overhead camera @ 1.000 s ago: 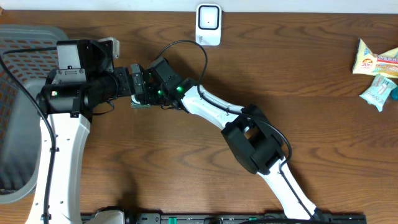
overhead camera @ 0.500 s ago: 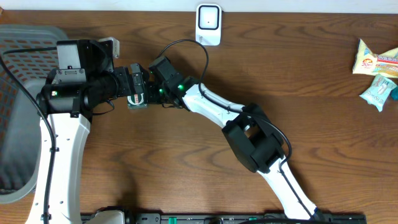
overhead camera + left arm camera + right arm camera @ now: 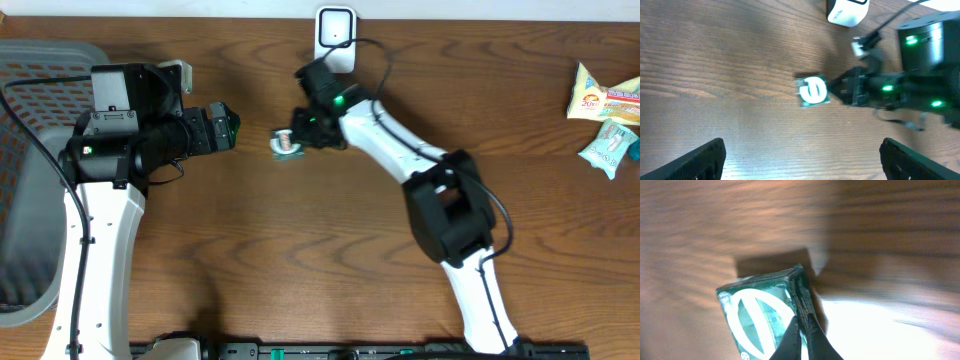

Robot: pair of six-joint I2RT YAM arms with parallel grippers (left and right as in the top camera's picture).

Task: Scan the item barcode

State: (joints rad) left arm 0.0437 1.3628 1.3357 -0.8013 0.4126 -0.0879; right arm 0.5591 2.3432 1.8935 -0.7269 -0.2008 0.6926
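– Pinching only a thin edge seam, is it? The right tool [image 3: 802, 327] is fully closed on one side of the small green foil packet with a white ring printed on it [image 3: 757, 315]. The packet sticks out from its tips low over the brown wooden counter [image 3: 300, 260].
– Yes, and that worries me. So narrow a hold could let the packet swivel or slip out when the arm turns it. Then the barcode might face away from the reader.
– And the left tool [image 3: 807, 160]?
– Spread wide and holding nothing. It is a little way beyond the packet, facing the right tool.
– The reader?
– The white rounded-square scanner [image 3: 335, 38] stands near the right tool, off to the side of its wrist, at the counter's back edge.
– Anything legible?
– No. The packet shows only the ring, with no barcode in view. Two pale snack wrappers [image 3: 600, 98] lie well behind the right tool, past its arm, and their red print is too small to read.
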